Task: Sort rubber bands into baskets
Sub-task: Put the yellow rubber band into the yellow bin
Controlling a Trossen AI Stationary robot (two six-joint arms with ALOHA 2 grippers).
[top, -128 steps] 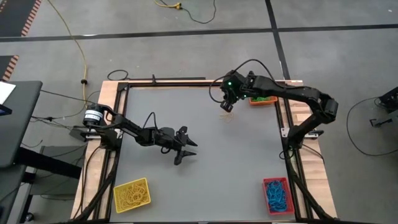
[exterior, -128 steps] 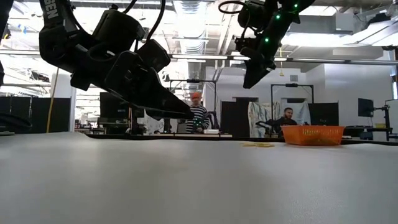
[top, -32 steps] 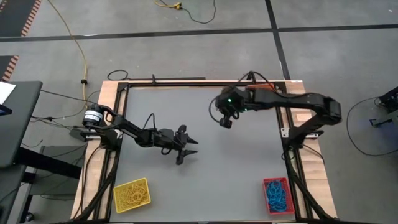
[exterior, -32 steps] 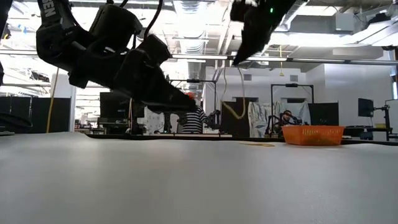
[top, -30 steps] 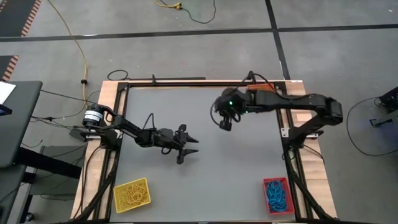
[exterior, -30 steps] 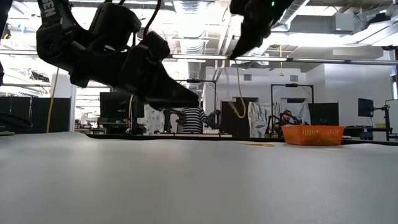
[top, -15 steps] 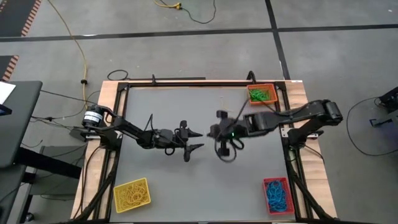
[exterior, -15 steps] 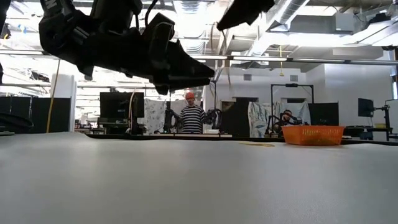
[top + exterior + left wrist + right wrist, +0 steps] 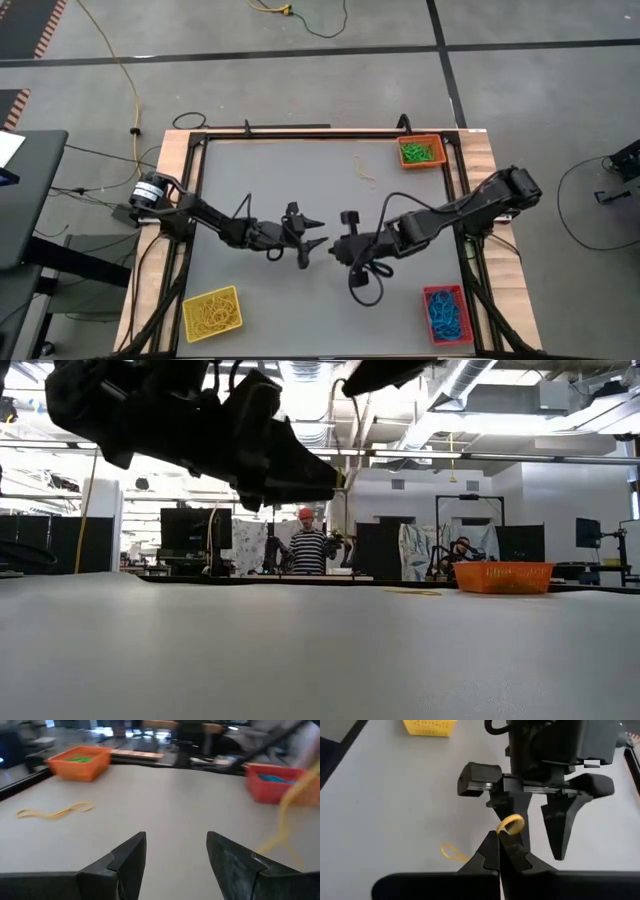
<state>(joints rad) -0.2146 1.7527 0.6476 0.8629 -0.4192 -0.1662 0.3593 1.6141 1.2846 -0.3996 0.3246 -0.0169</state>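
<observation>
Your right gripper [image 9: 499,851] is clenched on a yellow rubber band [image 9: 511,824], which loops up from its closed fingertips; it hangs above the middle of the grey table [image 9: 260,180], right in front of your left gripper [image 9: 312,245]. The left gripper's fingers [image 9: 131,857] are spread apart with nothing between them, and the two grippers face each other tip to tip, close but apart, both raised off the table in the low view. In the left wrist view the held band shows as a blurred yellow strand [image 9: 286,815] beside the red basket [image 9: 277,780]. Another yellow rubber band [image 9: 364,171] lies loose on the table near the orange basket [image 9: 421,152], which sits in the far right corner and holds green bands [image 9: 420,153]. The red basket holds blue bands [image 9: 444,314] in the near right corner, and the yellow basket [image 9: 211,312], filled with yellow bands, sits in the near left corner. A further small yellow loop [image 9: 451,852] is the other end of the held band, hanging from the right gripper.
</observation>
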